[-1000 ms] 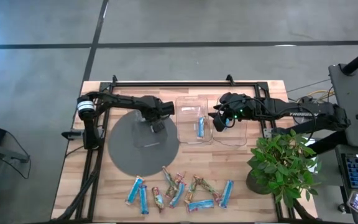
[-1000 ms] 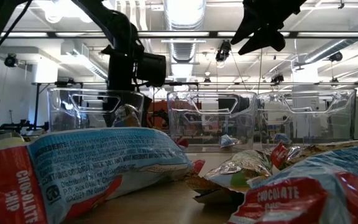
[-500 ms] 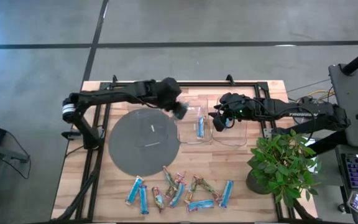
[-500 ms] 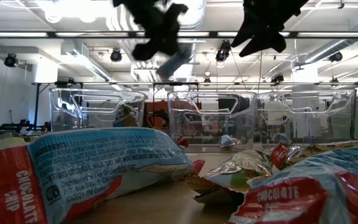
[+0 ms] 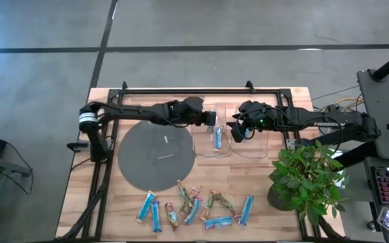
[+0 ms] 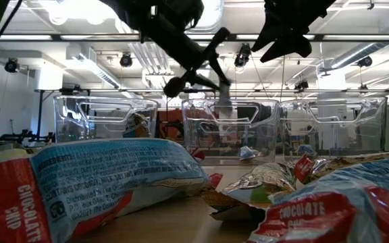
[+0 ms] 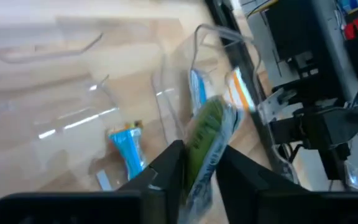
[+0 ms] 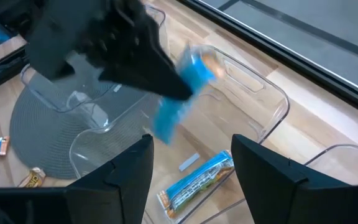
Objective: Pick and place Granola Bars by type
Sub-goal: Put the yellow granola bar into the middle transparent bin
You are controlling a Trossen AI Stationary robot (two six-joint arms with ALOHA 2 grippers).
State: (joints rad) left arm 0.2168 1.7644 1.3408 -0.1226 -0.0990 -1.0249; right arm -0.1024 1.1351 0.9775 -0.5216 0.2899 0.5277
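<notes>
The left gripper pinched a bar above the middle bin's rim. The right gripper, spread, hovered alongside. Remaining bars lined the wooden bench edge.

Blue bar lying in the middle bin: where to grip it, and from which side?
Best to pinch the blue bar across its narrow width at mid-length, coming straight down. It lies flat on the floor of the middle bin, whose walls likely block any side approach. The left gripper, shut on another bar, hangs over that bin.
</notes>
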